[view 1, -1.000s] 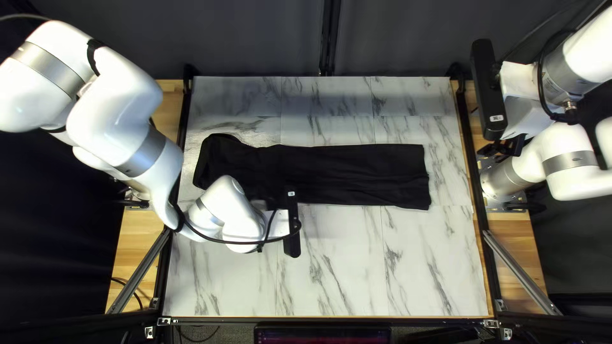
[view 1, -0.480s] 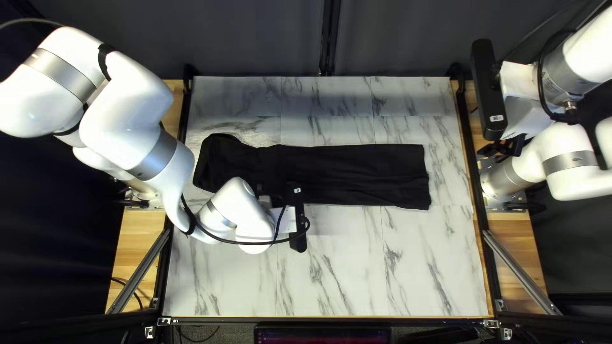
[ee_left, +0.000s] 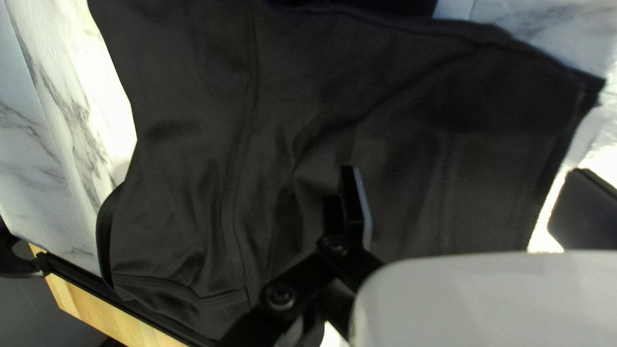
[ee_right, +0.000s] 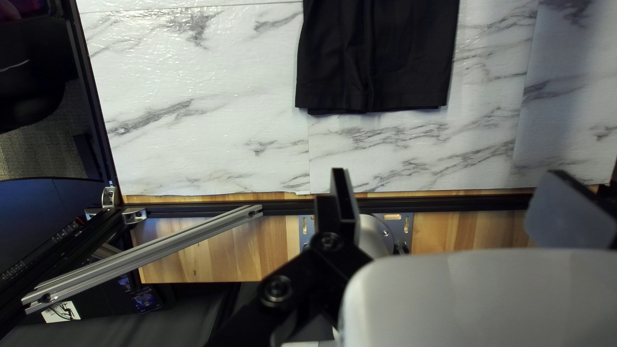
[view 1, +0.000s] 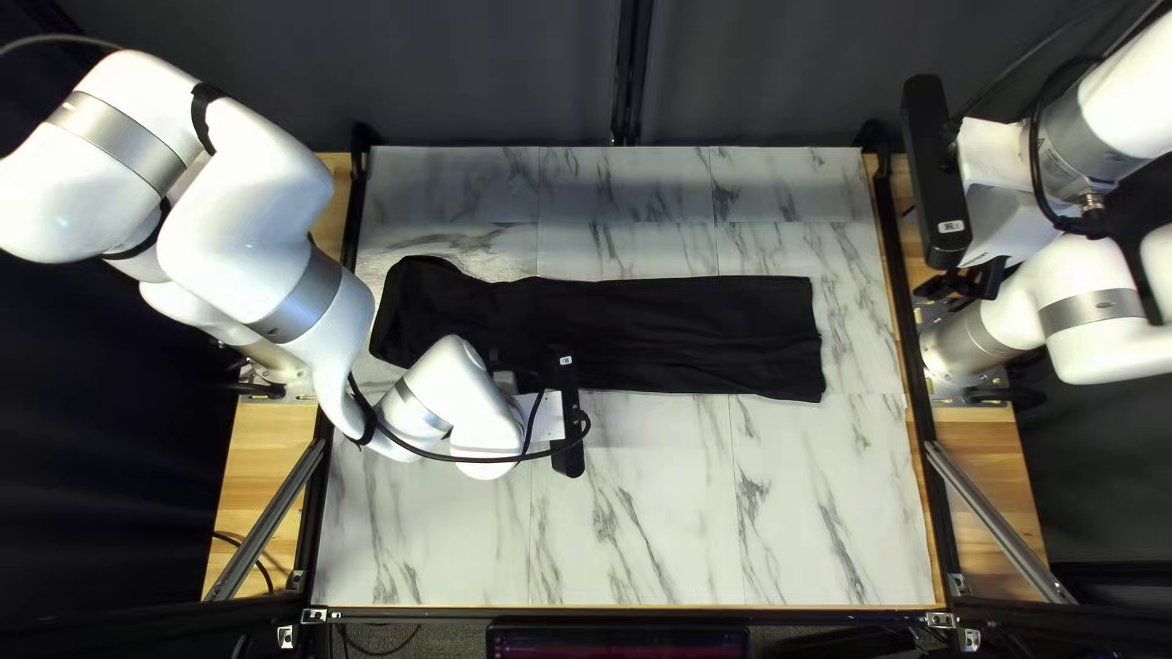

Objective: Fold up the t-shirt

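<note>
You have the black t-shirt [view 1: 696, 336] laid across the middle of the marble-patterned table [view 1: 659, 513], rather toward the far side, in a long strip running left to right. Its left end is broader and uneven, with a rounded bulge at the far corner. The right end finishes in a fairly straight hem, where one layer peeks out from beneath another and a crease runs lengthwise. Shallow wrinkles cross the body, and your left wrist view shows seams and soft ridges in the cloth.

Your left arm reaches in from the left edge, bent low, its white wrist at the near side of the shirt. The left gripper [view 1: 525, 381] is over the shirt's near-left part, fingers spread apart, gripping nothing; you can't tell from here whether a tip brushes the fabric.

Your right arm is bent back at the right edge, with the right gripper [view 1: 965, 283] pointing down near that arm's base, well apart from the hem. Its fingers are parted too, with nothing held between them.
</note>
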